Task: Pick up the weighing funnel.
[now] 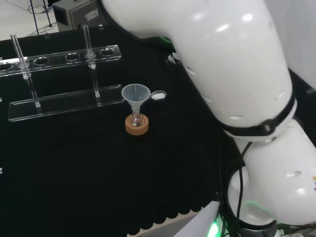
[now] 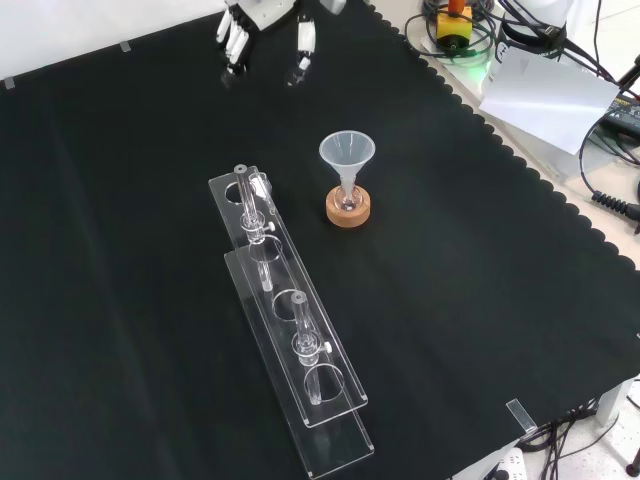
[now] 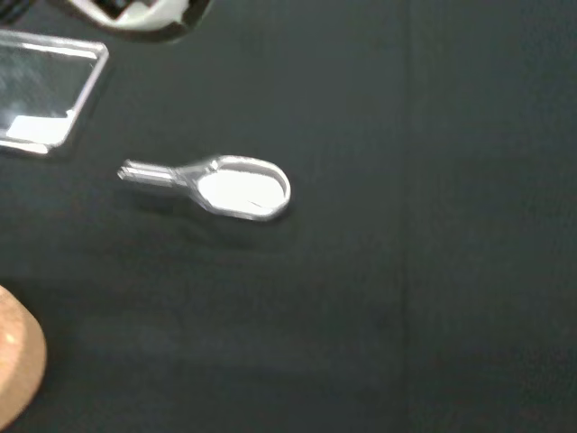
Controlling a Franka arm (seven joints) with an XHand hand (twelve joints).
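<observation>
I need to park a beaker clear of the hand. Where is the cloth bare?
Front view: wide bare cloth on both sides of the test tube rack. Crowded around the funnel on its cork ring, where the weighing funnel lies, toward the hand.

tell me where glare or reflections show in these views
Head view: bright highlights on the arm. Front view: the rack edges catch light. Wrist view: the weighing funnel shines white against the dark cloth.
</observation>
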